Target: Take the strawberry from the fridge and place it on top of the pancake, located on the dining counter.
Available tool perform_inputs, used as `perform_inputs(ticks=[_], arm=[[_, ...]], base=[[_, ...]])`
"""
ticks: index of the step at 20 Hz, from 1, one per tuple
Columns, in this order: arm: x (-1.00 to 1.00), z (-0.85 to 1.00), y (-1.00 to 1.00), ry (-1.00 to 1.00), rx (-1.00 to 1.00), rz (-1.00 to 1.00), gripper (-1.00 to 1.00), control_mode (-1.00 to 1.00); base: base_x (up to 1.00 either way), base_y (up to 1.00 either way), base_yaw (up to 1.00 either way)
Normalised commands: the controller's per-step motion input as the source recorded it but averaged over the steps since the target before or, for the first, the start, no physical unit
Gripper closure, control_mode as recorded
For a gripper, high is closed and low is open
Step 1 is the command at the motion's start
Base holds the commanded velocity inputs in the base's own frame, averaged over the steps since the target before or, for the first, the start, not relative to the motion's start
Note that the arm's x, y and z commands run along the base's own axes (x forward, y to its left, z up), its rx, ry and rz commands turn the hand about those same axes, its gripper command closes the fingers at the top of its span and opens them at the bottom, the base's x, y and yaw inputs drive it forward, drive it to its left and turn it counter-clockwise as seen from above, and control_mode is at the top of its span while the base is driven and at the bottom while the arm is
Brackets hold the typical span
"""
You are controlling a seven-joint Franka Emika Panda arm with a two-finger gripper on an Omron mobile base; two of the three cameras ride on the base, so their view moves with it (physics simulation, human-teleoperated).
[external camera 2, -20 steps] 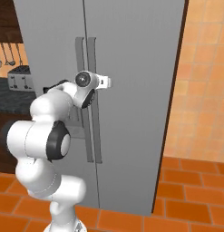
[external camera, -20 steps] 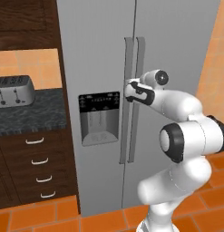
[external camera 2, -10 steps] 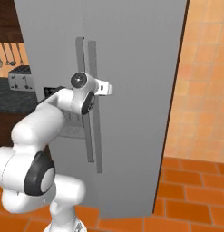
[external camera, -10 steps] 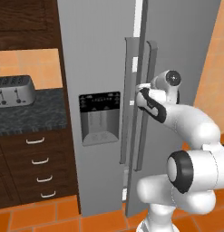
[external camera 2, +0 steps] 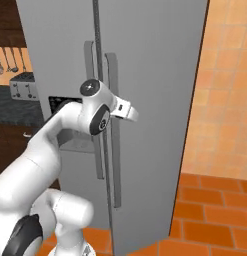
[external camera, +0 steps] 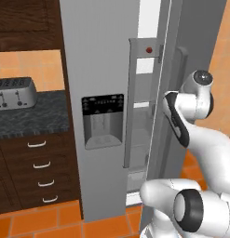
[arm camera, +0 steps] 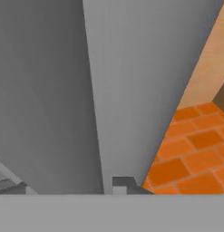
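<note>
A: Left base view, centre: the fridge (external camera: pixel 95 69) right door (external camera: pixel 191 37) now stands ajar where half a second ago we saw only a slit; grey glass shelves show in the gap.

B: We spot a small red dot, maybe the strawberry (external camera: pixel 149 49), at upper centre.

A: The gripper (external camera 2: pixel 129 111) sits against the door's handle (external camera 2: pixel 112 125); we cannot tell its opening.

B: Shelf contents are too dim.

- On your left stands a dark speckled stone counter (external camera: pixel 32 114) on dark brown wooden drawers (external camera: pixel 35 174) with white handles.
- A silver metal toaster (external camera: pixel 14 92) sits on it.
- Behind you see an orange tiled wall (external camera 2: pixel 222 85).
- The floor is orange-red brick tile (external camera 2: pixel 212 210).
- Metal utensils (external camera 2: pixel 7 59) hang on the wall.
</note>
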Motion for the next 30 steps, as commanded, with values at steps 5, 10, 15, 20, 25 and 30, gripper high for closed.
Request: perform_inputs(ticks=[5,10,15,20,25,30], arm=[[-1.00,0.01,-0.98,0.21,0.00,-0.12,-1.00,-1.00],[-1.00,0.27,-0.30,-0.03,-0.02,-0.08,-1.00,-1.00],[-0.56,0.25,0.45,-0.01,-0.22,-0.02,-1.00,-1.00],[0.40,-0.29,0.72,0.53,-0.42,0.00,-1.00,-1.00],[0.97,-0.91,-0.30,0.50,-0.26,0.02,-1.00,-1.00],[0.80,-0.70,-0.26,0.30,-0.24,0.03,-1.00,-1.00]], base=[[0.00,0.00,0.00],[0.00,0.00,0.00],[0.00,0.00,0.00],[0.00,0.00,0.00],[0.00,0.00,0.00],[0.00,0.00,0.00]])
